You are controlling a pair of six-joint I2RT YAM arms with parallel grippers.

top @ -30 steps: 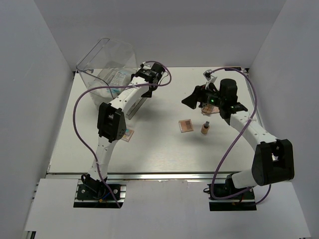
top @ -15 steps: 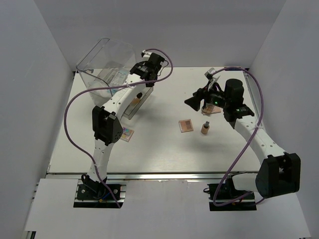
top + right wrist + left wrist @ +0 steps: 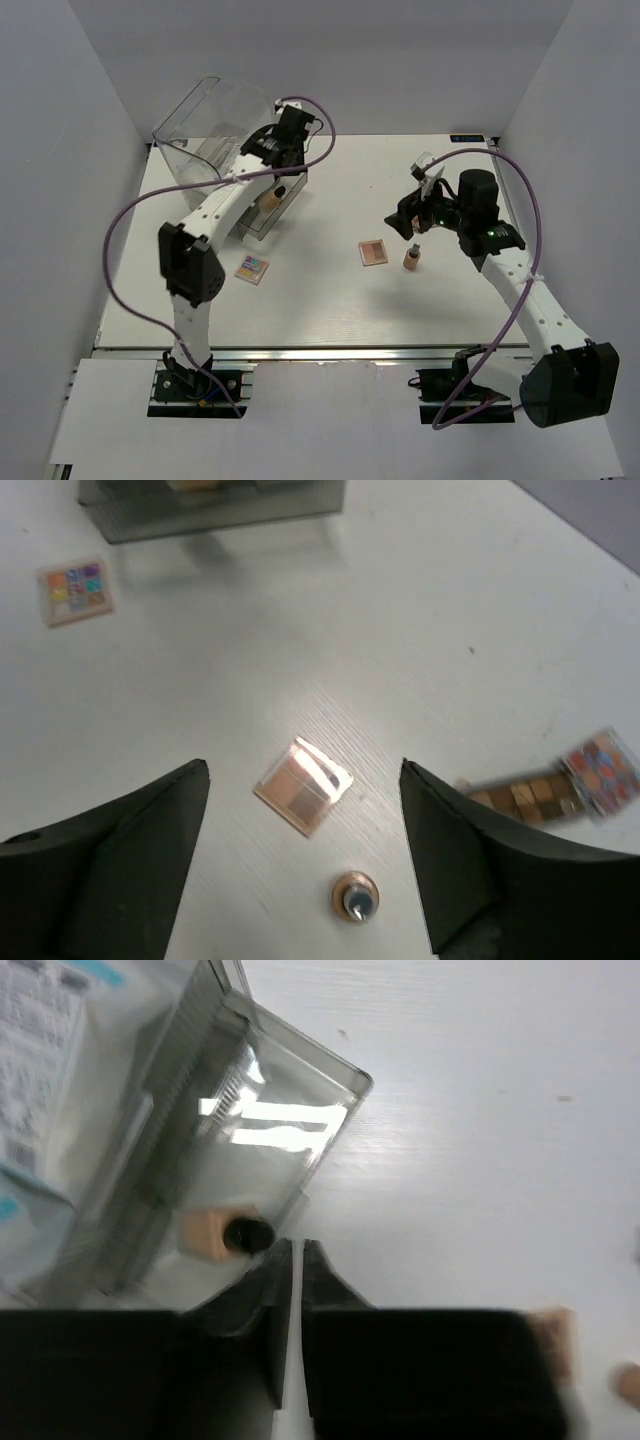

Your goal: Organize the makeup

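A tan dark-capped bottle (image 3: 215, 1235) lies in the clear pulled-out drawer (image 3: 318, 1128) of the box, just beyond my left gripper (image 3: 296, 1245). Its jaws stand almost together with nothing between them. A packet (image 3: 40, 1050) with white contents lies inside the box. My right gripper (image 3: 303, 770) hangs open above a square brown eyeshadow palette (image 3: 303, 785) and an upright tan bottle (image 3: 355, 897), touching neither. From above, that palette (image 3: 373, 251) and bottle (image 3: 411, 258) sit mid-table near the right gripper (image 3: 400, 222). A colourful palette (image 3: 252, 268) lies nearer the left arm.
The large clear drawer box (image 3: 215, 115) stands at the back left with its drawer (image 3: 270, 205) pulled out toward the table's middle. Two more palettes (image 3: 520, 798) (image 3: 600, 770) lie beneath the right gripper. White walls enclose the table on three sides.
The left jaws have closed and the left gripper has risen. The right gripper has shifted right and nearer, and opened a little wider.
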